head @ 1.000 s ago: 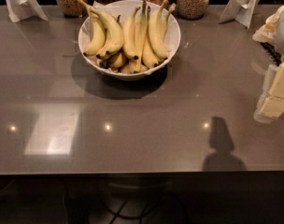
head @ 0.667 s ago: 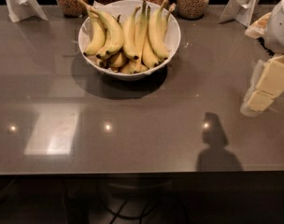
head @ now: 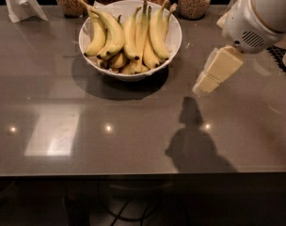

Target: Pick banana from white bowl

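Glossy white bowl at 11 o'clock on grey table, heaped with ripe yellow bananas; long curved banana leaning inside, toward its right rim. Cream gripper at 2 o'clock, hovering over table, apart from bowl; open or closed, impossible to tell. Grain jars along 12 o'clock edge.

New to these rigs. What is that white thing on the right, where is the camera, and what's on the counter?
That is the robot's arm; its cream end is the gripper, hanging above the grey counter right of the white bowl, with nothing visibly held. One camera looks down on the counter; its mount does not show. The bowl holds a heap of yellow bananas. Four jars stand behind it, and a white paper item lies back left.
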